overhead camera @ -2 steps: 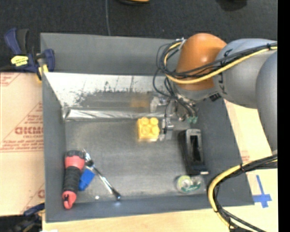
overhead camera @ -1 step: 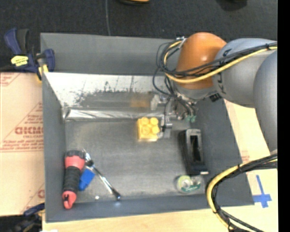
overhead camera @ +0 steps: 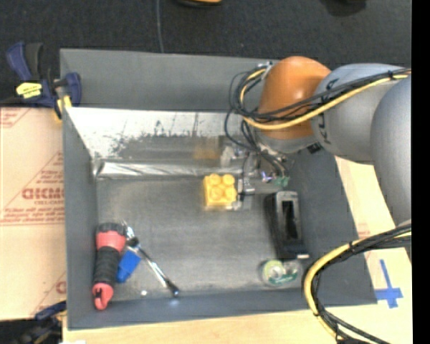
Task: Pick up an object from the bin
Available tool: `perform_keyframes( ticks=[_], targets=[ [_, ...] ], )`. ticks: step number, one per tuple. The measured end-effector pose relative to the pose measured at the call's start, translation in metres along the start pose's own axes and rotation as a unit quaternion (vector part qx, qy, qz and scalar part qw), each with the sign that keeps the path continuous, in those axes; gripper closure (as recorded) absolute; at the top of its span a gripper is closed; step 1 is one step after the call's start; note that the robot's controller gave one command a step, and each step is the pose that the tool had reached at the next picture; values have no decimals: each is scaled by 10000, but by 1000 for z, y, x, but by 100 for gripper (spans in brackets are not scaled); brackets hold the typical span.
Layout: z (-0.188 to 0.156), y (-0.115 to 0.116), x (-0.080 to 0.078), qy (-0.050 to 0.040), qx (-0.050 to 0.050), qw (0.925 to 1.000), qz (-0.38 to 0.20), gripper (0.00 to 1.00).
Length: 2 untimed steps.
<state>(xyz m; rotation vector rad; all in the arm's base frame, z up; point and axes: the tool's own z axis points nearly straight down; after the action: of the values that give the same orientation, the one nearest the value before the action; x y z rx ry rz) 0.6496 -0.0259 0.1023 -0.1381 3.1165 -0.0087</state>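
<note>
Hanging just right of a yellow brick point(overhead camera: 220, 190) near the bin's point(overhead camera: 165, 242) middle, the gripper point(overhead camera: 245, 181) sits close against it; whether it is open or closed cannot be told.

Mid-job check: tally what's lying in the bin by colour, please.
Yellow studded plastic block: 1
Black rectangular case: 1
Red-and-black handled tool: 1
Blue plastic piece: 1
Silver metal rod: 1
Green-and-clear round piece: 1
Total: 6

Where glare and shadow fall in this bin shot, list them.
Camera view: glare whitens the bin's far wall, the bin floor looks duller. Camera view: small glints on the clear round thing, near right, and the metal rod beside the red-and-black handle.
</note>
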Motion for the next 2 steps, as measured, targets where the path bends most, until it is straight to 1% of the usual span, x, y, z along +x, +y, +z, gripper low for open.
perform_keyframes(
  ticks=[1, 2],
  targets=[
    [27, -2, 3, 13, -15, 9999, 145, 0],
    [31, 7, 1, -7, -12, 9949, 1010, 0]
  ],
)
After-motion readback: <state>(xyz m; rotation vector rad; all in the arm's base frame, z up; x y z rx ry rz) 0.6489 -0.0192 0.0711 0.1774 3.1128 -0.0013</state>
